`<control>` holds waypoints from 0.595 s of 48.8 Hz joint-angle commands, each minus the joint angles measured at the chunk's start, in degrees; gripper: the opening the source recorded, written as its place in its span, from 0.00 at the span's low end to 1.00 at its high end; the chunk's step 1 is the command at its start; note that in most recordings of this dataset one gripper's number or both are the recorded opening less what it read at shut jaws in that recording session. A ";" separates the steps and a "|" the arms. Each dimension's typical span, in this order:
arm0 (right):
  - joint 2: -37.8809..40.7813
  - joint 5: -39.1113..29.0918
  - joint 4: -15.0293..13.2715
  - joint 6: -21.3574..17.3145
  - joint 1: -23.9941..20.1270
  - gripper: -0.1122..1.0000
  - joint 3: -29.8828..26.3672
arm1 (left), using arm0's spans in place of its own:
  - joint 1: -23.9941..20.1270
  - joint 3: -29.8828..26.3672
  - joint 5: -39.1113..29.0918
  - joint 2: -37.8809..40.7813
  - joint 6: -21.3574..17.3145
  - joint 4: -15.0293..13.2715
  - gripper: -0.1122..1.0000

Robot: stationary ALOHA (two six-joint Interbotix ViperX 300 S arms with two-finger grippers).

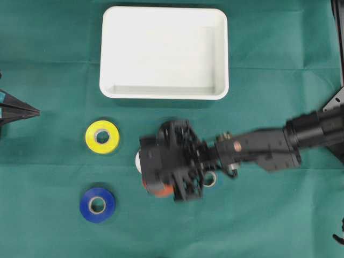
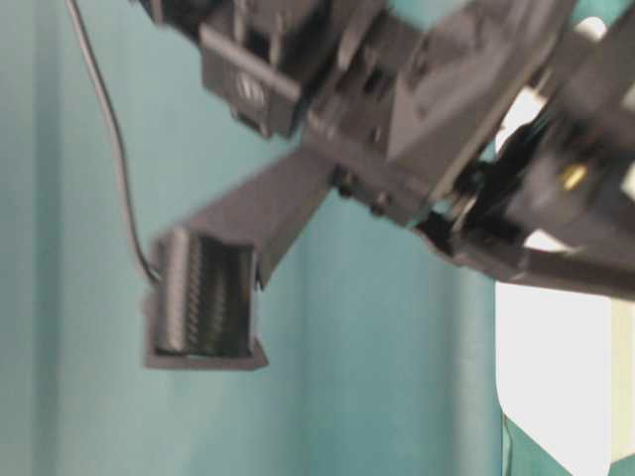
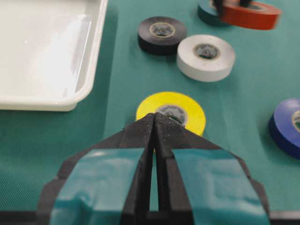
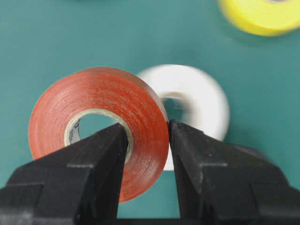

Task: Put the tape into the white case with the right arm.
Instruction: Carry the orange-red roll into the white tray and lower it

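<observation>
Pinching the glossy red tape roll (image 4: pixel 101 126) through its wall, the black right gripper (image 4: pixel 147 140) hangs over green cloth (image 4: pixel 70 37); the teal-padded left gripper (image 3: pixel 154 123) sits clenched, empty

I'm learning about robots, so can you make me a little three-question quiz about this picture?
1. True or false: the white case already holds a tape.
2. Which tape is pinched in the right gripper? A) yellow tape B) red tape C) blue tape
3. Fill in: the left gripper has its jaws ____.

Key: 1 false, it looks empty. 2 B, one finger through its hole, one outside. 3 shut, holding nothing.
</observation>
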State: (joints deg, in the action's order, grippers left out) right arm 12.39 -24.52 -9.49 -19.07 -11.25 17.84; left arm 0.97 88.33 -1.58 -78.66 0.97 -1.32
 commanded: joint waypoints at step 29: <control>-3.08 0.26 -4.22 0.18 20.74 0.12 -1.76 | -0.09 -0.53 0.44 0.44 0.00 -0.09 0.10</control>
State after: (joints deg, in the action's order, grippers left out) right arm 12.22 -24.70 -12.48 -18.98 7.65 17.58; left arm 0.97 88.42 -1.58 -78.75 0.97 -1.32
